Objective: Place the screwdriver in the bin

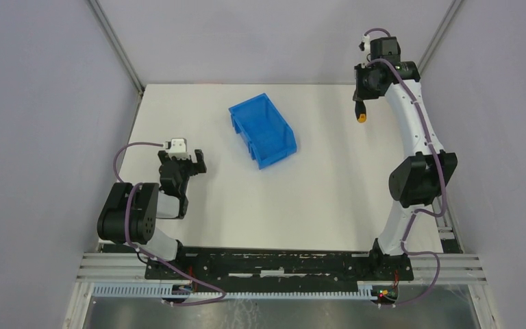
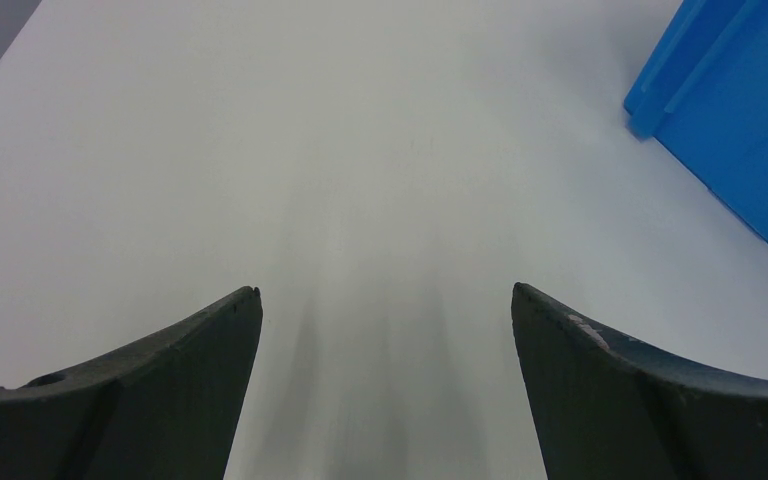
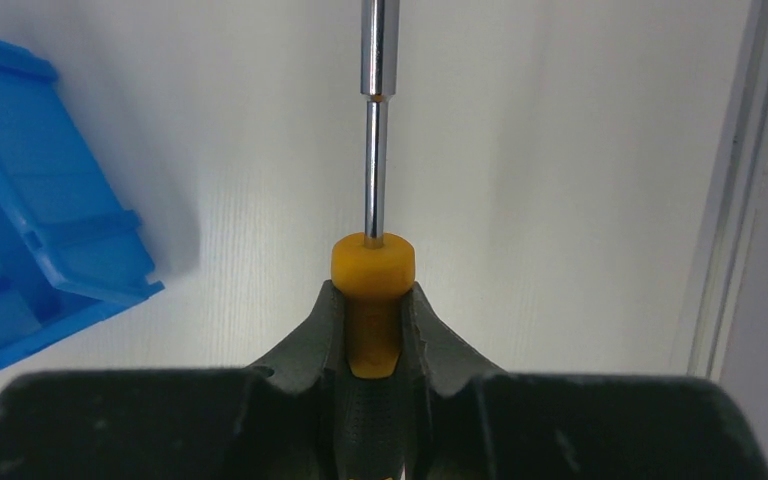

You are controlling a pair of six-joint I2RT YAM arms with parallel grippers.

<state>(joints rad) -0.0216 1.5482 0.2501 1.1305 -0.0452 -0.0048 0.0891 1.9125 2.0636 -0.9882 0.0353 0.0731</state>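
Note:
The screwdriver is held in my right gripper, raised above the table at the far right, well to the right of the bin. In the right wrist view the gripper is shut on the black-and-orange handle, and the orange collar and silver shaft stick out past the fingertips. The blue bin sits empty at the table's middle back; it also shows in the right wrist view and the left wrist view. My left gripper is open and empty over the left side of the table.
A metal frame rail runs along the table's right edge, close to the right gripper. Slanted frame posts and grey walls enclose the white table. The arm bases sit on a rail at the near edge.

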